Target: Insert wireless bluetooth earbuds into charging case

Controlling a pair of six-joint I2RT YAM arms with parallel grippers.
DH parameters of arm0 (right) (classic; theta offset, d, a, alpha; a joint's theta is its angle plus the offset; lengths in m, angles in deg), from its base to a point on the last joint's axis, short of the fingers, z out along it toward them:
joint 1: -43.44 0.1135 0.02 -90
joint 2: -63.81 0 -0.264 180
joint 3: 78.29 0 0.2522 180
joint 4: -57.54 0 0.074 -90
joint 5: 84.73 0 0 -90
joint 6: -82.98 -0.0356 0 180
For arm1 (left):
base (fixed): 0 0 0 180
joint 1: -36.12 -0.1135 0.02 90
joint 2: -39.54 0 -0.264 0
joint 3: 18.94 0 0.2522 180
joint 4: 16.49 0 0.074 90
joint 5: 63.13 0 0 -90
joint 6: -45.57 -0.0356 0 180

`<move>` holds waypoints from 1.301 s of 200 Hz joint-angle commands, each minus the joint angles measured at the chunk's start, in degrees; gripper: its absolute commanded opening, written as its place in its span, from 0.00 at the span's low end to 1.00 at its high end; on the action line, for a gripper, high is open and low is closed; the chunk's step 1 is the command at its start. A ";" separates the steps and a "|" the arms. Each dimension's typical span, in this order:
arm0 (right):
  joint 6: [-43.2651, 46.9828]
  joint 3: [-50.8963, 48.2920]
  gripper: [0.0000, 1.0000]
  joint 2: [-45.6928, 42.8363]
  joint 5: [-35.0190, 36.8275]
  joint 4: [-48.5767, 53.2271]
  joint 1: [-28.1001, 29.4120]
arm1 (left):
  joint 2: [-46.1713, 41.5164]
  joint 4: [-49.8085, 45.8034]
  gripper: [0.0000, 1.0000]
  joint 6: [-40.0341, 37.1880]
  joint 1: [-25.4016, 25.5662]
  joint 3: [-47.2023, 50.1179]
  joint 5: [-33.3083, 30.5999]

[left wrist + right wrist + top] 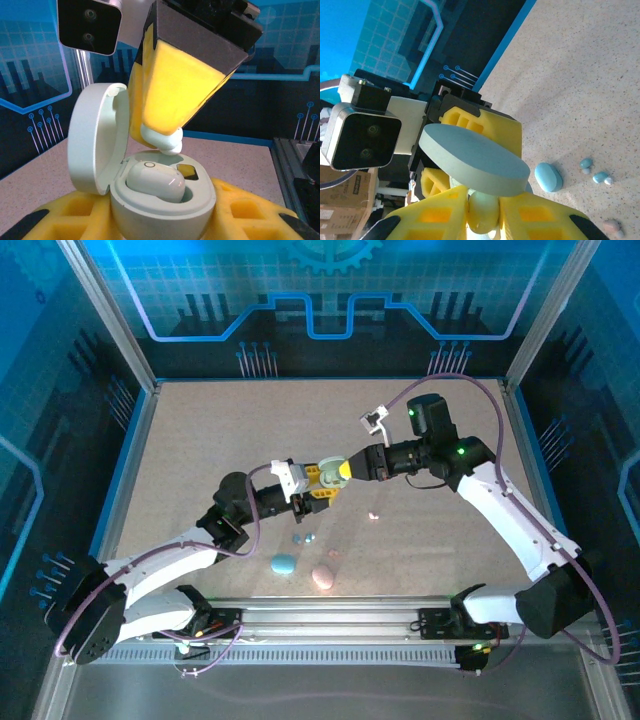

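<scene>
Just below the right claw (483,207) tips: the open pale teal-grey charging case (165,202), lid (92,140) stood up beside the tips. Right claw pinched tight on one pale bud (163,141), hanging just above the empty socket (186,171), not yet in. Left claw (313,483) clamped around the case body, holding it up off the desk (220,430), mouth turned towards the other claw.

Step in hand, my read: seat this bud.
- Line it over the free socket, beside the seated bud (155,182).
- Stay clear of the lid and lower slowly.
- Let go only once it sits flush.
- Keep the left claw steady; any tilt and the bud may skid off the rim.

Count:
- Cases, three: the pale one held; blue case (283,563) and pink case (323,578) on the desk between the claws and the arm bases.
- Pale buds, two: one seated, one held.
- Blue buds (586,163), two: beside the blue case.
- Pink bud (373,515), one sure: near the right claw, base-side. A second small pink spot by the pink case is too small to call.
</scene>
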 commanded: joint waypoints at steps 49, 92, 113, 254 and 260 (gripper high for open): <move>-2.31 -1.13 0.23 -1.29 5.36 -3.69 1.42 | 0.85 2.61 0.35 1.73 0.71 -1.93 1.10; -5.07 -1.87 0.22 -2.03 7.28 -5.69 1.92 | 1.13 2.93 0.35 1.74 0.65 -1.80 0.81; -6.15 -1.99 0.23 -2.47 9.79 -5.84 2.30 | 1.19 2.88 0.35 1.82 0.71 -1.69 0.69; -2.84 -0.47 0.29 -1.77 17.33 -0.36 4.43 | 0.84 2.95 0.35 1.74 0.72 -1.52 0.00; -2.76 -0.34 0.29 -1.78 17.29 -0.28 4.49 | 0.84 2.93 0.35 1.75 0.69 -1.52 0.01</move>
